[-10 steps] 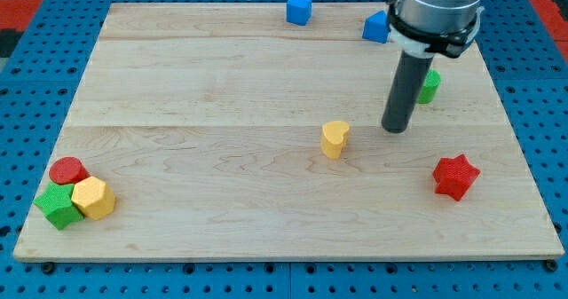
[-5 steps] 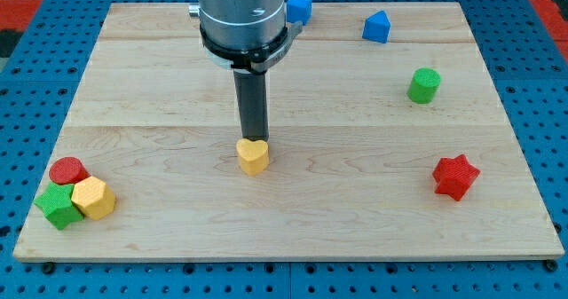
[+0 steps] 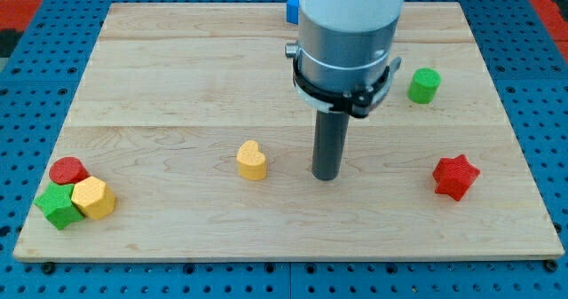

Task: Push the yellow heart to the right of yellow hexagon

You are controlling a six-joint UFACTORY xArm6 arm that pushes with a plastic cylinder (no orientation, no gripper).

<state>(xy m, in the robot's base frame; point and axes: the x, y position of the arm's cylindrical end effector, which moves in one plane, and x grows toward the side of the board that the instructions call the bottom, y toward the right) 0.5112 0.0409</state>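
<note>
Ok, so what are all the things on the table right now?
yellow heart: 1, yellow, near the board's middle, a bit left
yellow hexagon: 1, yellow, bottom left corner, touching the green star
green star: 1, green, bottom left corner
red cylinder: 1, red, bottom left, just above the star
red star: 1, red, right side
green cylinder: 1, green, upper right
blue blocks: 2, blue, top edge, mostly hidden by the arm
board: 1, light wood
my tip: 1, dark, right of the heart, not touching it
</note>
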